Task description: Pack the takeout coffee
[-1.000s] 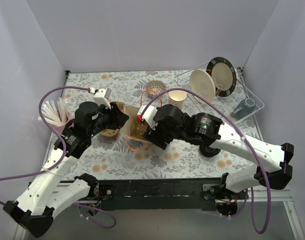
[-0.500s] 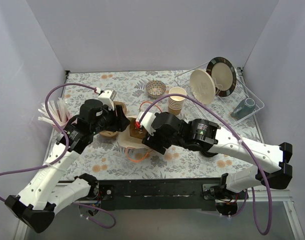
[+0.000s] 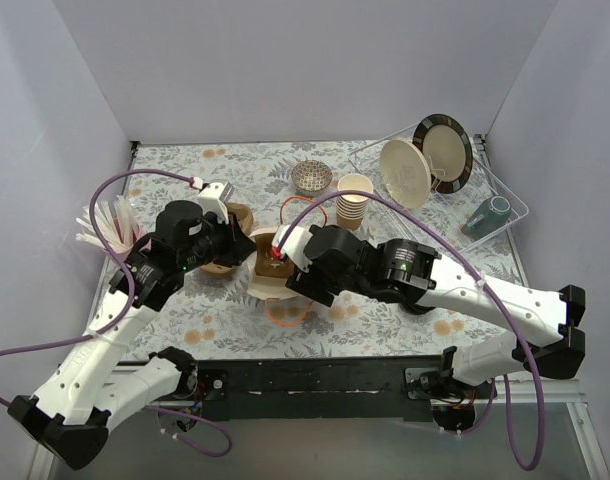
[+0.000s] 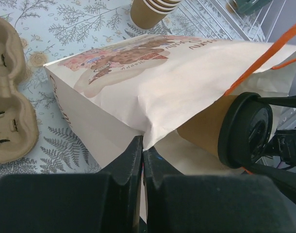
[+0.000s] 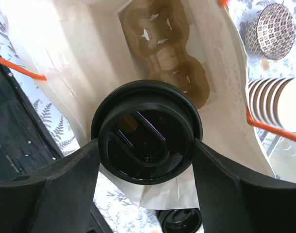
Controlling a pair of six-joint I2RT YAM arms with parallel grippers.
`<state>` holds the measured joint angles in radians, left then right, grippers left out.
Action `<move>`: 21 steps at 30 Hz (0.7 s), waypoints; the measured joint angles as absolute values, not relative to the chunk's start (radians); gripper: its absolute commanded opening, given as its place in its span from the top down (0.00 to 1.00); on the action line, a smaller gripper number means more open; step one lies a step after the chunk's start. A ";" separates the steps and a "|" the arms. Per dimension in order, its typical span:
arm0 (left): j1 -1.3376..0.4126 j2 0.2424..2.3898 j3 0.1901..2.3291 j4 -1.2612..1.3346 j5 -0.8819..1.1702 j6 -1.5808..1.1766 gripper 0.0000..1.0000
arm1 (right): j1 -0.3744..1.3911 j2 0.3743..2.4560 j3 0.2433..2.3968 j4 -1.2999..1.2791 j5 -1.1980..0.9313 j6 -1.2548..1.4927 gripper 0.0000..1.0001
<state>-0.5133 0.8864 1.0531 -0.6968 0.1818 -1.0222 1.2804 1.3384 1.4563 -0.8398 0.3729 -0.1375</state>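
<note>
Since a second ago my right tool (image 5: 147, 162), clamped on the takeout coffee (image 5: 147, 127), has moved down a little over the counter (image 3: 235, 165), so the coffee sits partly inside the mouth of the paper bag (image 4: 153, 92), whose edge my left tool (image 4: 142, 158) pinches at 6 o'clock in its wrist view.

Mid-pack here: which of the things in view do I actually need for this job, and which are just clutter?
In the job:
takeout coffee, held in the right end effector
paper bag, its edge pinched by the left end effector

Just lying about:
stack of paper cups
patterned bowl
plates
straws
loose black lid
</note>
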 measured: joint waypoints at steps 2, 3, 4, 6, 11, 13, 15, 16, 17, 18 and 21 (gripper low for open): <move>-0.513 0.896 1.053 -0.697 0.187 -1.024 1.00 | 1.281 1.361 1.477 -0.838 0.373 -0.171 0.71; -0.513 0.899 1.053 -0.697 0.188 -1.024 1.00 | 1.281 1.371 1.483 -0.836 0.373 -0.188 0.71; -0.513 0.900 1.053 -0.696 0.189 -1.024 1.00 | 1.281 1.380 1.490 -0.836 0.373 -0.201 0.71; -0.513 0.899 1.053 -0.695 0.194 -1.024 1.00 | 1.281 1.398 1.503 -0.835 0.377 -0.227 0.71; -0.513 0.884 1.041 -0.666 0.223 -1.017 1.00 | 1.280 1.434 1.545 -0.831 0.391 -0.274 0.72; -0.513 0.877 1.028 -0.659 0.234 -1.014 1.00 | 1.280 1.441 1.562 -0.828 0.392 -0.292 0.72; -0.513 0.869 1.013 -0.641 0.248 -1.006 1.00 | 1.280 1.442 1.569 -0.820 0.392 -0.310 0.71; -0.513 0.863 1.006 -0.632 0.253 -1.001 1.00 | 1.280 1.442 1.569 -0.817 0.392 -0.319 0.72; -0.513 0.857 0.997 -0.621 0.257 -0.996 1.00 | 1.279 1.442 1.569 -0.814 0.391 -0.326 0.71; -0.513 0.851 0.990 -0.615 0.261 -0.991 1.00 | 1.277 1.443 1.569 -0.812 0.390 -0.333 0.71; -0.513 0.833 0.968 -0.593 0.279 -0.967 1.00 | 1.267 1.443 1.569 -0.811 0.367 -0.365 0.71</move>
<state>-0.5133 0.8326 0.9676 -0.5934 0.2787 -0.9672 1.2671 1.4425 1.5692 -0.8108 0.3672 -0.3649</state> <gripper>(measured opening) 0.010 0.774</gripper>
